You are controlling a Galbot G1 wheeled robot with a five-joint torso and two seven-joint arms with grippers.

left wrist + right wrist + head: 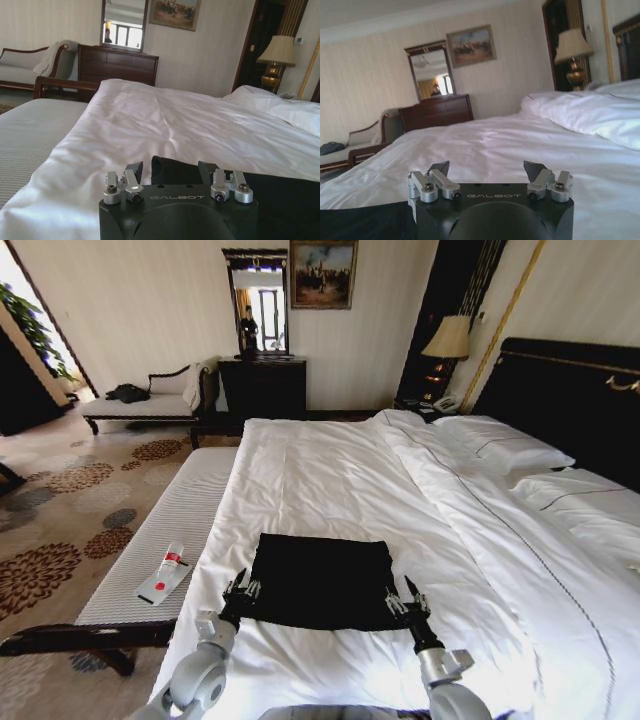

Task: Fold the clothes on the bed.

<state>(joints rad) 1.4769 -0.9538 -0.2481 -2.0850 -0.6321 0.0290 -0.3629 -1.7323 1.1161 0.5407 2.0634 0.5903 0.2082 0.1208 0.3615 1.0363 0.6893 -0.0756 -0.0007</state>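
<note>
The clothes [322,580] are one black top lying flat as a rectangle on the white duvet of the bed [330,475], near its front edge. My left gripper [240,591] sits at the top's near left corner, open. In the left wrist view the left gripper [171,172] has its fingers wide apart, with the black fabric's edge [280,200] running between and beyond them. At the near right corner is my right gripper [405,601], open too. The right wrist view shows the right gripper [487,170] spread over white duvet, with the black fabric [360,220] beside it.
A grey striped bench [185,520] runs along the bed's left side and carries a white and red item [165,573]. Pillows [500,445] and a dark headboard [570,390] are at the right. A dresser [262,385] and a chaise [150,400] stand by the far wall.
</note>
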